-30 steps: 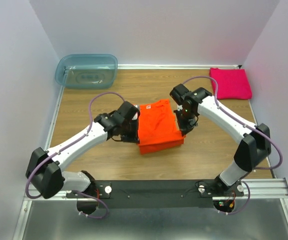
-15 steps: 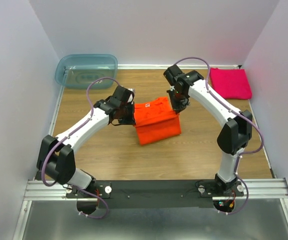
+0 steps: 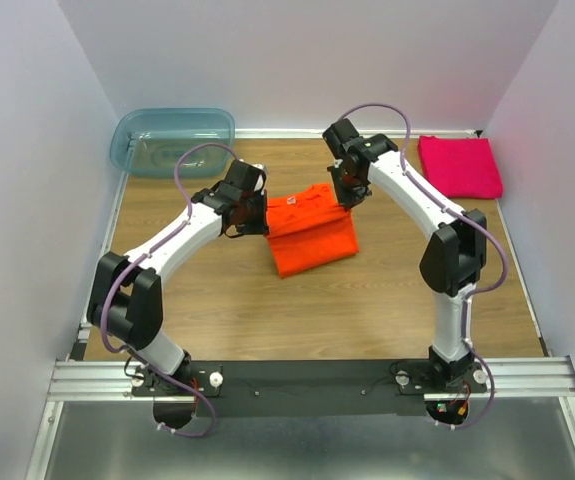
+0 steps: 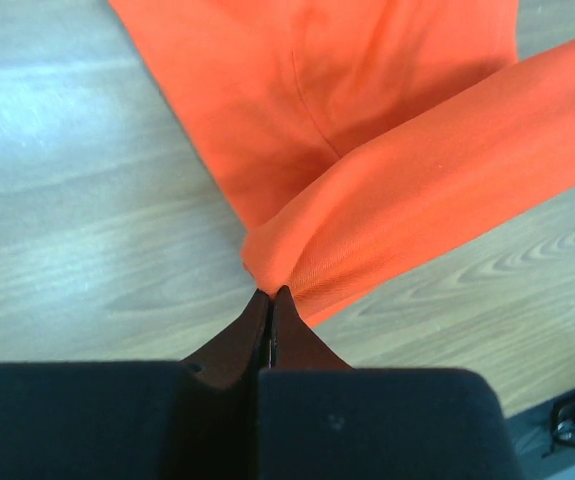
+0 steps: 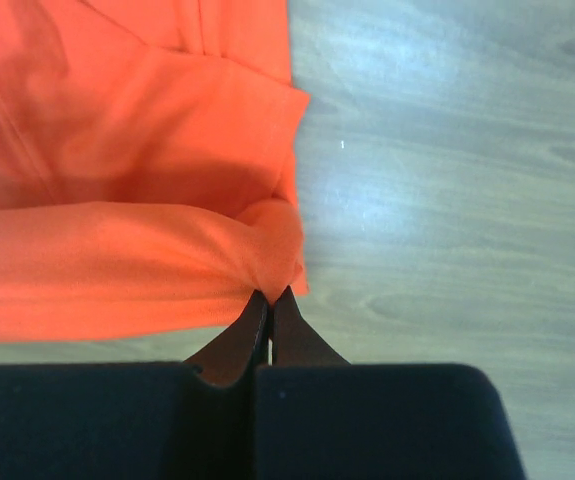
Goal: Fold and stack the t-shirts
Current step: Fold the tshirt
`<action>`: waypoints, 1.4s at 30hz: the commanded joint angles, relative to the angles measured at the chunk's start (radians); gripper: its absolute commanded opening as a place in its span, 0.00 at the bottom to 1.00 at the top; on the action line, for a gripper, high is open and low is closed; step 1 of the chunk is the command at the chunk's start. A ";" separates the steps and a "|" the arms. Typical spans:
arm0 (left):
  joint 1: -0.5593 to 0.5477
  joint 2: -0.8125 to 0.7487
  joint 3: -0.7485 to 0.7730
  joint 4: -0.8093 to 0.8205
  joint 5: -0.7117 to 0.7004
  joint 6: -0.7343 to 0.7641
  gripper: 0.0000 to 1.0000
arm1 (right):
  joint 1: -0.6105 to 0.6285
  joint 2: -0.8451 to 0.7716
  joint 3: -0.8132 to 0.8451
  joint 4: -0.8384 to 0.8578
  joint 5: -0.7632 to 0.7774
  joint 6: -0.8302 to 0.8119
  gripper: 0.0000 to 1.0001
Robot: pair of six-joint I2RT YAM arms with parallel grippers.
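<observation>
**Orange fold mid-air: keep both corners level**

- Desk [image 3: 217, 300]: bare wood under and around both pincers, so there is room to lay the fold down.
- Orange t-shirt [image 3: 312, 240]: strung between the two pincers. The held edge is raised, and the rest drapes from it down to the desk on the near side.
- Tub [image 3: 172, 140]: beyond and left of the left pincer, well apart. It is not in the way.
- Pink t-shirt [image 3: 459, 167]: folded flat, right of and beyond the right pincer, well apart. I take it as the stack target afterwards.
- Left pincer [image 4: 270, 295]: clamped tight on a bunched corner of the orange fold, with only the tips biting.
- Right pincer [image 5: 270, 295]: the same, nipped closed on the opposite corner, cloth gathered at the tips.

My read on doing it well:
- Move both pincers at the same height and pace.
- Keep the span just taut, since extra pull could strip those thin tip grips.
- Lower the held edge square onto the layer below so the edges match.
- Let go with both together, so the fold doesn't skew.
</observation>
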 commanded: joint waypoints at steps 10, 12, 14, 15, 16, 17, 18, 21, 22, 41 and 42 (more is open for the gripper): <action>0.056 0.191 -0.045 0.111 -0.097 0.019 0.00 | -0.056 0.093 -0.162 0.287 0.070 -0.034 0.01; 0.057 0.195 -0.051 0.128 -0.133 0.014 0.00 | -0.058 0.091 -0.186 0.338 0.074 -0.038 0.01; 0.059 0.198 -0.066 0.152 -0.145 0.008 0.00 | -0.061 0.093 -0.197 0.373 0.074 -0.040 0.01; 0.059 0.200 -0.073 0.165 -0.145 0.007 0.00 | -0.061 0.099 -0.198 0.380 0.070 -0.040 0.01; 0.059 0.204 -0.079 0.177 -0.146 0.007 0.00 | -0.063 0.103 -0.203 0.384 0.065 -0.038 0.01; 0.059 0.217 -0.083 0.198 -0.139 0.007 0.00 | -0.063 0.108 -0.206 0.390 0.061 -0.038 0.01; 0.059 0.226 -0.091 0.209 -0.133 0.010 0.00 | -0.063 0.119 -0.212 0.392 0.045 -0.037 0.01; 0.059 0.267 -0.097 0.217 -0.122 0.011 0.00 | -0.063 0.120 -0.273 0.406 -0.008 -0.022 0.01; 0.059 0.273 -0.103 0.217 -0.116 0.013 0.00 | -0.063 0.117 -0.296 0.409 -0.024 -0.012 0.01; -0.174 -0.147 -0.412 0.018 -0.051 -0.087 0.00 | 0.046 -0.479 -0.984 0.298 -0.299 0.230 0.01; -0.174 -0.159 -0.401 0.010 -0.061 -0.094 0.00 | 0.046 -0.499 -0.975 0.291 -0.280 0.239 0.01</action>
